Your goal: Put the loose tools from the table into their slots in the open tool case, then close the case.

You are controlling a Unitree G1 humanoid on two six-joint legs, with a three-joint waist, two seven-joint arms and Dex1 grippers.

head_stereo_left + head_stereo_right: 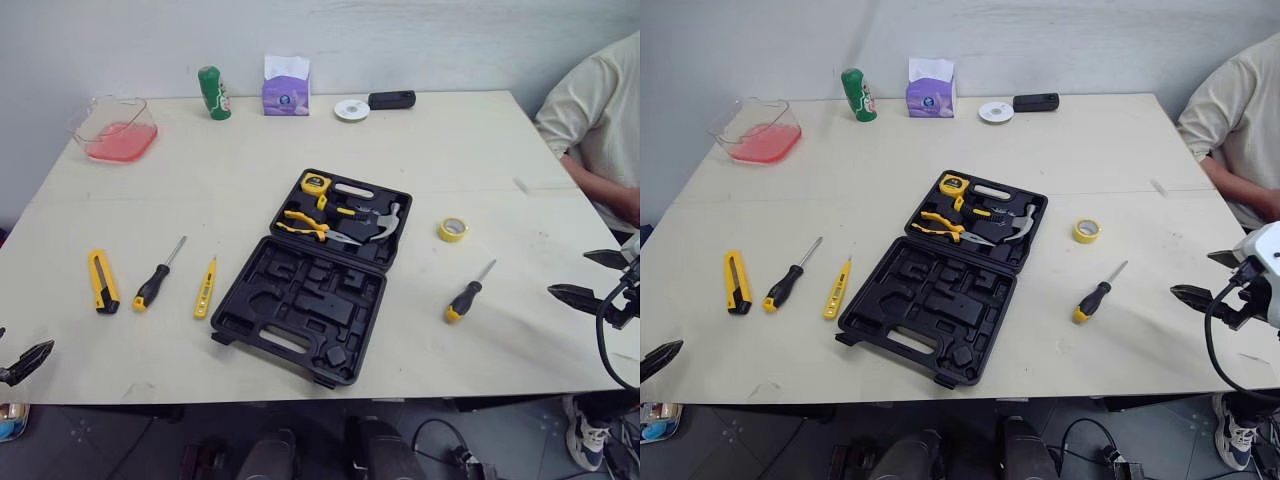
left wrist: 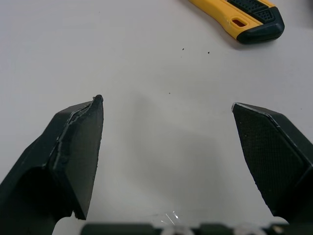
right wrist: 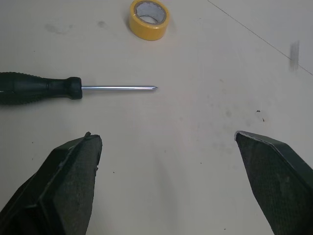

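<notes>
Tool case (image 1: 300,305), head view: open at centre of table (image 1: 480,150); I count utility knife (image 1: 102,281), screwdriver (image 1: 155,282), tester pen (image 1: 205,288) loose on its left. Left wrist: left gripper (image 2: 166,104) wide open, empty. Right wrist: right gripper (image 3: 164,134) wide open, empty, second screwdriver (image 3: 44,89) near.

A pale wooden table (image 1: 480,140) stands against a plain whitish wall (image 1: 450,40) — grey floor (image 1: 100,440) below its near edge.

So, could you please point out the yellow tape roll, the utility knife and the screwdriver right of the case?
yellow tape roll (image 3: 148,32): right wrist view, outer wall.
utility knife (image 1: 102,281): left eye view, mid body.
screwdriver right of the case (image 1: 464,300): left eye view, black handle.
</notes>
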